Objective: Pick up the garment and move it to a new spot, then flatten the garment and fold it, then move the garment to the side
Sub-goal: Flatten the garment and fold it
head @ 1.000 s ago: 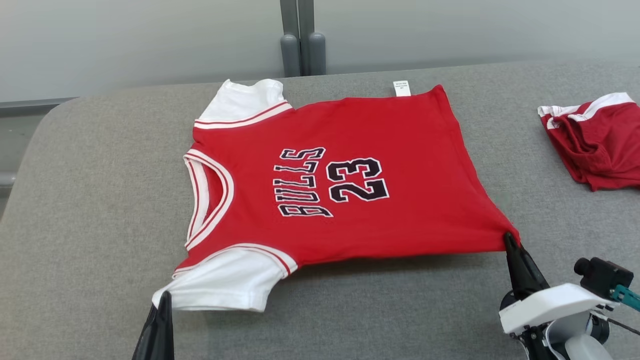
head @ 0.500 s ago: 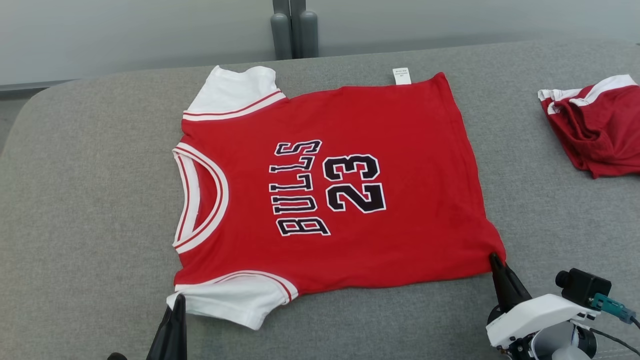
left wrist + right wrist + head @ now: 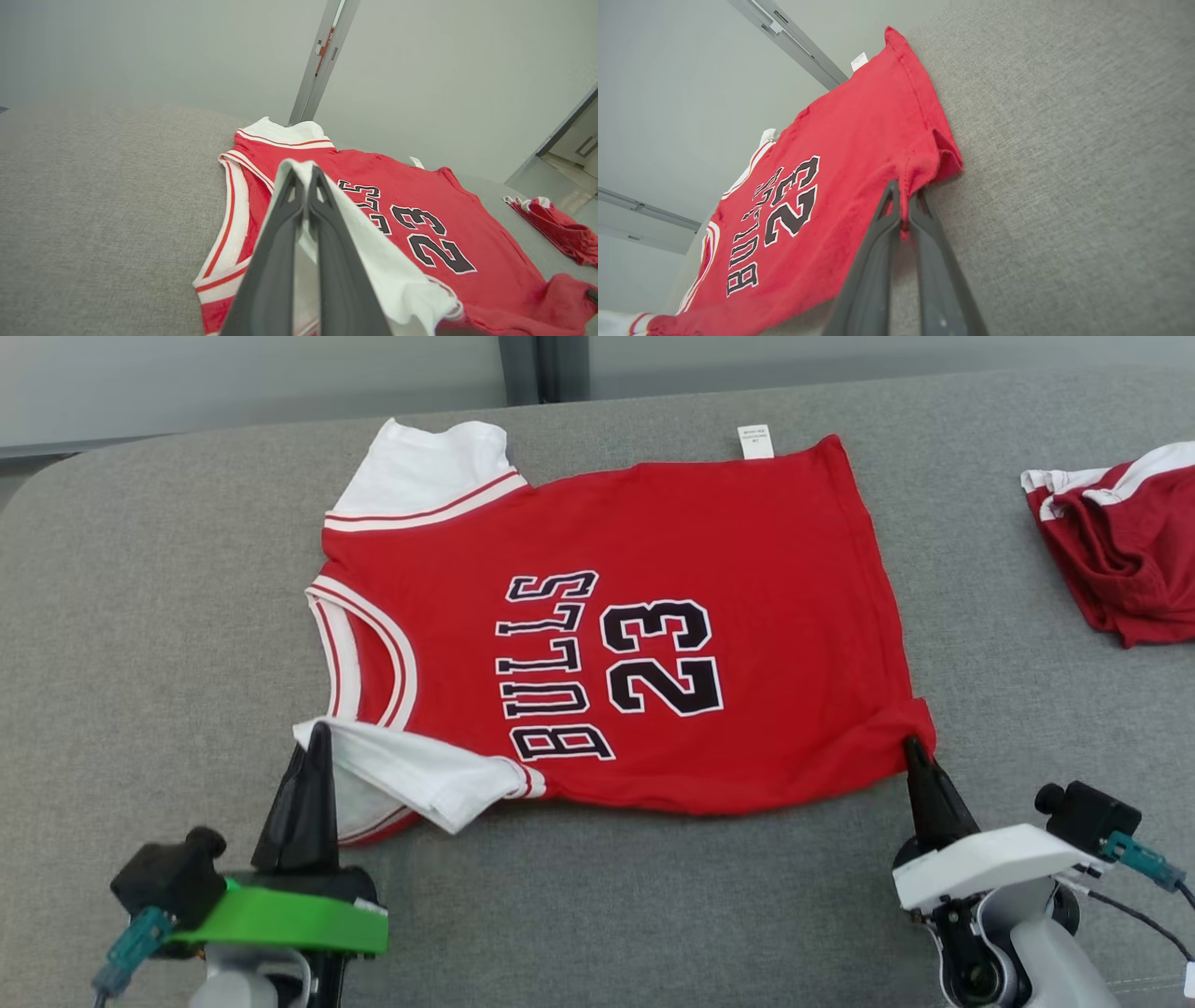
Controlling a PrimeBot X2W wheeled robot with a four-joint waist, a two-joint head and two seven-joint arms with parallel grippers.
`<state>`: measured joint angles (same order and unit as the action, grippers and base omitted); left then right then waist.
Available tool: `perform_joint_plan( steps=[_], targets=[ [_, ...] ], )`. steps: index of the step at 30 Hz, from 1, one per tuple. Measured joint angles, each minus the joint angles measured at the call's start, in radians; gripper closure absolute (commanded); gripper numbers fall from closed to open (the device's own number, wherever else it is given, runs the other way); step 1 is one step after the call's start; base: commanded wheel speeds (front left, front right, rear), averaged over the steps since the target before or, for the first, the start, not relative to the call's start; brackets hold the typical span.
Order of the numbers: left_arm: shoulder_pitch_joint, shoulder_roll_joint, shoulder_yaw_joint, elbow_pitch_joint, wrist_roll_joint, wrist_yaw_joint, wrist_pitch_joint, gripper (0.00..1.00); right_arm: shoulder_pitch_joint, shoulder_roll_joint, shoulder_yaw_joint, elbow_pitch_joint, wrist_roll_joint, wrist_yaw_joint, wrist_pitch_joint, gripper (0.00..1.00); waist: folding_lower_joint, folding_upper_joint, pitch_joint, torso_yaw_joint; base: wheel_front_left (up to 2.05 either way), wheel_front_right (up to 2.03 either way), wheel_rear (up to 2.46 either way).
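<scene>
moved: near white sleeve (image 3: pixel 420 779) now lifted, folded in toward the 23 print (image 3: pixel 663 658) | left gripper (image 3: pixel 319 733) pinched on sleeve; right gripper (image 3: pixel 910 747) pinched on hem corner (image 3: pixel 920 723) nearside of print | jersey (image 3: pixel 747 541) flat on grey table (image 3: pixel 140 616) | likely soft, light, limp; grip edges, corners

Bright, even, diffuse light, no glare. Faint soft shadow under the shirt's (image 3: pixel 747 569) near hem on the grey table (image 3: pixel 140 616). Head view sharp throughout. Wrist views wide-angle: table edge bows, wall (image 3: pixel 117 46) looks hazy, corners slightly soft.
</scene>
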<state>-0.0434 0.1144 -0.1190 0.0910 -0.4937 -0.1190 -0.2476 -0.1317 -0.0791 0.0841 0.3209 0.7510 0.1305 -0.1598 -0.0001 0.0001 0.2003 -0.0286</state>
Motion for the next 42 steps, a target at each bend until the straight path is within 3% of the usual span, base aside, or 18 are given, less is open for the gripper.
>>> perform_joint_plan(
  steps=[14, 25, 26, 27, 28, 29, 37, 42],
  targets=[
    [-0.331, -0.001, 0.002, 0.363, 0.029, -0.004, -0.012, 1.0, -0.205, 0.023, 0.002, 0.13, 0.031, 0.0, -0.048, 1.0, 0.0001, 0.0, 0.085, -0.026, 0.0, 0.0, 0.0],
    [-0.441, -0.011, 0.04, 0.462, 0.08, -0.008, -0.015, 1.0, -0.319, 0.028, 0.031, 0.24, 0.025, 0.0, -0.076, 1.0, 0.0, 0.0, 0.13, -0.049, 0.0, 0.0, 0.0],
    [-0.447, -0.012, 0.041, 0.474, 0.084, -0.008, -0.015, 1.0, -0.325, 0.028, 0.038, 0.245, 0.026, 0.0, -0.077, 0.9, 0.0001, 0.0, 0.13, -0.05, 0.0, 0.0, 0.0],
    [-0.452, -0.012, 0.043, 0.485, 0.091, -0.008, -0.015, 0.63, -0.331, 0.028, 0.046, 0.249, 0.03, 0.0, -0.08, 0.62, 0.0001, 0.0, 0.131, -0.051, 0.0, 0.0, 0.0],
    [-0.455, -0.012, 0.044, 0.491, 0.102, -0.008, -0.015, 0.17, -0.334, 0.028, 0.055, 0.25, 0.03, 0.0, -0.081, 0.01, 0.0001, 0.0, 0.131, -0.051, 0.0, 0.0, 0.0],
    [-0.46, -0.013, 0.045, 0.498, 0.109, -0.008, -0.015, 0.0, -0.339, 0.029, 0.061, 0.254, 0.032, 0.0, -0.084, 0.0, 0.0001, 0.0, 0.131, -0.052, 0.0, 0.0, 0.0],
    [-0.48, -0.033, 0.064, 0.491, 0.117, -0.009, -0.015, 0.0, -0.387, 0.029, 0.072, 0.292, 0.056, 0.0, -0.097, 0.0, 0.0001, 0.0, 0.123, -0.053, 0.0, 0.0, 0.0],
    [-0.465, -0.038, 0.071, 0.446, 0.102, -0.01, -0.016, 0.0, -0.404, 0.029, 0.043, 0.287, -0.029, 0.0, -0.101, 0.0, 0.0001, 0.0, 0.107, -0.046, 0.0, 0.0, 0.0]
  ],
)
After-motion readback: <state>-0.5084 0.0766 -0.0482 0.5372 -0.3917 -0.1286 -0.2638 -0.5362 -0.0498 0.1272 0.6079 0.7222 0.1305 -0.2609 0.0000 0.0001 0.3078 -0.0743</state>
